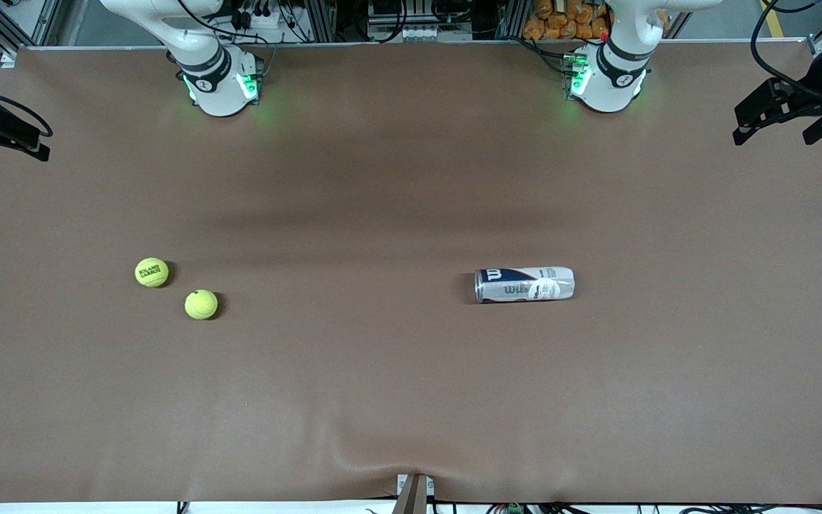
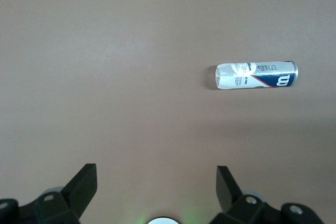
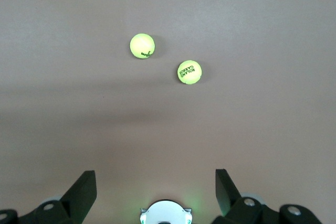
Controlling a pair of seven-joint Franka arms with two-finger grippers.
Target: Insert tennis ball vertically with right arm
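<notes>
On the table (image 1: pixel 411 400) — two balls (image 1: pixel 152 273), a can (image 1: pixel 524 284).

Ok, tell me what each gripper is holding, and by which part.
Nothing held. Left gripper and right gripper are open and empty.

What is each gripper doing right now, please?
Left gripper: open, holding nothing, over bare table.
Right gripper: open, holding nothing, over bare table.
</notes>
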